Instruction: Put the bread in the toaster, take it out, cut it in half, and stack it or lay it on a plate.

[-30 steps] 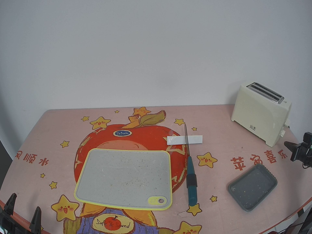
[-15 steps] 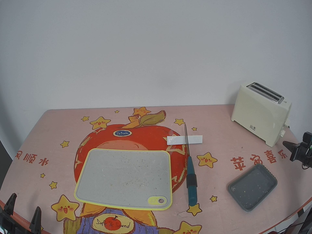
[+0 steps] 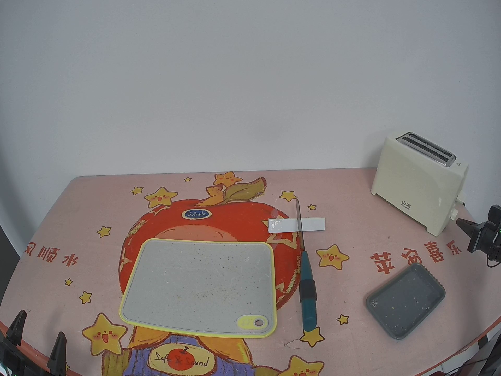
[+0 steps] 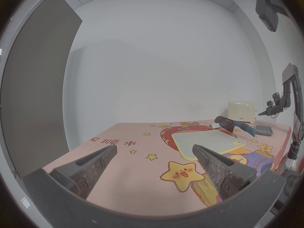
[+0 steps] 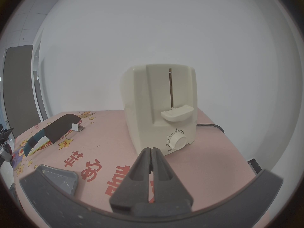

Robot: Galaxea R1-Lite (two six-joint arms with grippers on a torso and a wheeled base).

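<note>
The cream toaster [image 3: 417, 184] stands at the table's back right, and no bread shows in its top slots. Its side lever [image 5: 176, 113] sits at the bottom of its slot, above a dial. My right gripper [image 3: 462, 224] hovers shut and empty just off that lever side, its tips [image 5: 151, 151] pointing at the dial. A grey cutting board [image 3: 201, 285] with crumbs lies at centre front. To its right lies a teal-handled knife [image 3: 307, 283]. The dark grey plate [image 3: 406, 300] sits at the front right. My left gripper [image 4: 155, 149] is open over the front left edge.
A white strip [image 3: 296, 224] lies under the knife's blade. The toaster's cord [image 5: 210, 127] trails off behind it. The table edge runs close behind my right gripper, and bare tabletop lies between the knife and the plate.
My right gripper has shifted slightly up in the head view, toward the toaster's lever side. The left arm and the objects on the table have not moved.
</note>
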